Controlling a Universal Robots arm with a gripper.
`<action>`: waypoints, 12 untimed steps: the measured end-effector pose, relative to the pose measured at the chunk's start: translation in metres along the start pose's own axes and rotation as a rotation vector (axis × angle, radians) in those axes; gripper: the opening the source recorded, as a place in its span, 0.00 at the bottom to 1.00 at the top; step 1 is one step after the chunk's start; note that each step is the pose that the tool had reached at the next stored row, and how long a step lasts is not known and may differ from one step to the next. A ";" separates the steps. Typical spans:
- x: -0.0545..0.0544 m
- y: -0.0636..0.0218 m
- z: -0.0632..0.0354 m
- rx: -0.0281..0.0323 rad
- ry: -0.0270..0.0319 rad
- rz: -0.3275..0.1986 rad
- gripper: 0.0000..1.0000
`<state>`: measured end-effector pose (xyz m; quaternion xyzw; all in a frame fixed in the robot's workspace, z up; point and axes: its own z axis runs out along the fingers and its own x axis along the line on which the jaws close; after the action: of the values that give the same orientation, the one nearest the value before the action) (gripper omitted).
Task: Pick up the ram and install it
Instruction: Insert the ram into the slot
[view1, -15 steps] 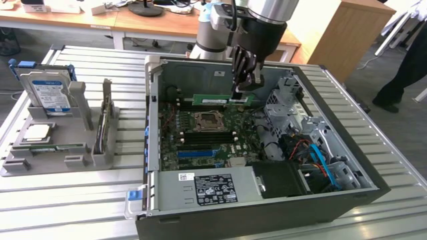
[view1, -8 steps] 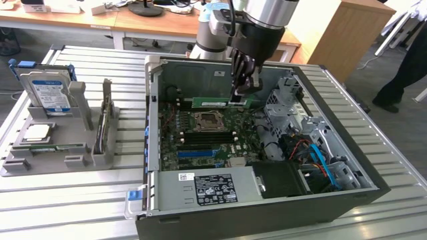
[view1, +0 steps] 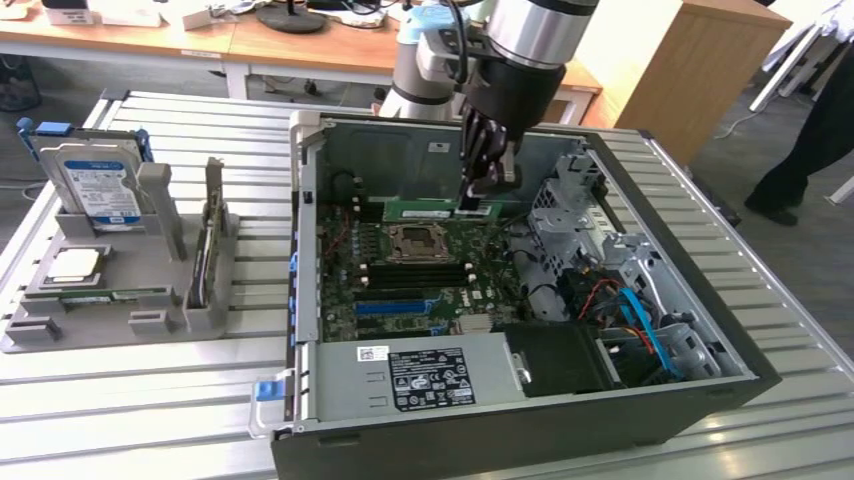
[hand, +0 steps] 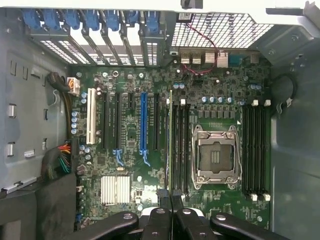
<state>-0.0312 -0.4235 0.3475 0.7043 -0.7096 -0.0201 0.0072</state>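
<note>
1. The gripper (view1: 478, 203) reaches down into the open computer case (view1: 310, 250), its fingers closed on the ram (view1: 422, 211).
2. In the wrist view the gripper (hand: 171, 209) pinches one end of the ram (hand: 171, 145), which is seen edge-on.
3. The green stick runs alongside the black memory slots (hand: 181, 147), just beside the processor socket (hand: 216, 157); whether it is seated cannot be told.
4. A grey holder tray (view1: 80, 335) sits well apart on the exterior view's left, carrying a hard drive (view1: 91, 190) and a processor chip (view1: 74, 264).
</note>
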 end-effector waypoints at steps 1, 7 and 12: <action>0.000 0.0000 0.0010 0.0000 0.0000 0.000 0.12; 0.000 -0.0003 0.0071 0.0001 -0.0001 0.000 0.12; 0.000 -0.0004 0.0118 0.0000 -0.0001 0.000 0.12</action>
<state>-0.0312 -0.4235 0.3357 0.7043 -0.7096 -0.0201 0.0072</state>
